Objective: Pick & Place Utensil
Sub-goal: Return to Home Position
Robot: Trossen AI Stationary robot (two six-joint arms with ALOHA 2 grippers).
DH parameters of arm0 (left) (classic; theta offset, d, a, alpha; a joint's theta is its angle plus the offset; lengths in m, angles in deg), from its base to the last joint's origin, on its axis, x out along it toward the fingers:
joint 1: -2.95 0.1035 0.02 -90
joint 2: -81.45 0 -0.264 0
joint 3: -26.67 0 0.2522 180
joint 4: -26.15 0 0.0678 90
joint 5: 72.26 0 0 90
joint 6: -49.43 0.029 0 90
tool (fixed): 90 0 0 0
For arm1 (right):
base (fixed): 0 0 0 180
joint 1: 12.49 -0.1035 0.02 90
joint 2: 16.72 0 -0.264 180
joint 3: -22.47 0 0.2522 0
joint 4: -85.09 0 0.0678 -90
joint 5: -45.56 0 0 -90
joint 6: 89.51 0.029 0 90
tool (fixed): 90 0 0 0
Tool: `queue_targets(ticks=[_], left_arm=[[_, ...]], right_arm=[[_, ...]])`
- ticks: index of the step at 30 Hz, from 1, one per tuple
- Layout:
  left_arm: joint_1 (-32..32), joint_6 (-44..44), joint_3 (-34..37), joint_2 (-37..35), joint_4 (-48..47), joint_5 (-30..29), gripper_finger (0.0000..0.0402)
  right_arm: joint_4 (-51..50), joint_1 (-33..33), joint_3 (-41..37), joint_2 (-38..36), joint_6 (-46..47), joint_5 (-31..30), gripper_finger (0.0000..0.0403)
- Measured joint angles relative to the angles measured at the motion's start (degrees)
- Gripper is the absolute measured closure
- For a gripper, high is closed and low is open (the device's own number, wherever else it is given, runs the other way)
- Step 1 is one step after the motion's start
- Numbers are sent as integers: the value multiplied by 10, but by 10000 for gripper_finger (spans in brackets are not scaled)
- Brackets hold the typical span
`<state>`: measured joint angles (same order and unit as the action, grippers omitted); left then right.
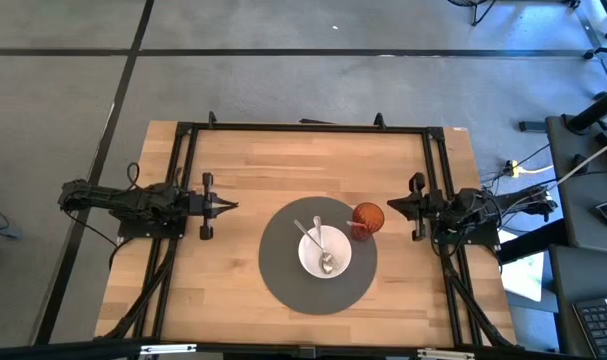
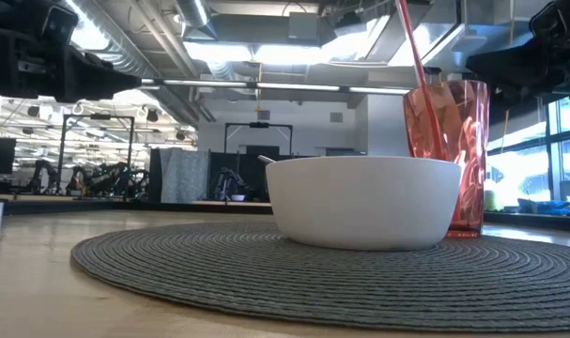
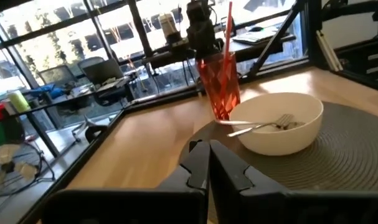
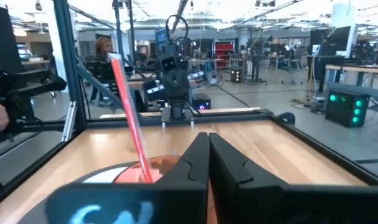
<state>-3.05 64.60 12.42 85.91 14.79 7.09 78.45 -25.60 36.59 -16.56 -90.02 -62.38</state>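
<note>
**Item: orange cup** point(image 1: 368, 217). Upright on the gray mat point(image 1: 283, 282), at the mat's side nearest the worktop's right edge and just beside the white bowl point(image 1: 325, 252). It holds an orange straw point(image 2: 415, 70) that leans above the rim.

**Bowl.** Sits at the mat's middle and holds a fork point(image 3: 284, 120) and a spoon point(image 1: 326, 264), their handles resting over the rim.

**Mat.** Round. It lies midway between the worktop's point(image 1: 253, 165) left and right edges, toward the edge that shows lowest in the high view.

**Right gripper** point(image 1: 391, 207). High by the right edge, tips pointing at the cup and just beside it. The fingers are pressed together on nothing.

**Left gripper** point(image 1: 226, 206). By the left edge, pointing at the mat and apart from it. The fingers are likewise closed and empty.

**Handling note, step in hand (arms to rest).** The place setting looks complete, so only withdrawal appears to remain.
- The right arm needs the care. It should draw straight back toward the right edge, along its own line, before any lift or swing.
- A sideways sweep could clip the straw or the light cup and tip it onto the bowl.
- Fingers are best left closed.
- The left arm has free room to retract.
</note>
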Motion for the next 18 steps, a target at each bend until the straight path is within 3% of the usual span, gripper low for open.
queue_targets(ticks=[18], left_arm=[[1,-40,0,-13,-6,32,398]], right_arm=[[-28,20,0,1,3,-5,400]])
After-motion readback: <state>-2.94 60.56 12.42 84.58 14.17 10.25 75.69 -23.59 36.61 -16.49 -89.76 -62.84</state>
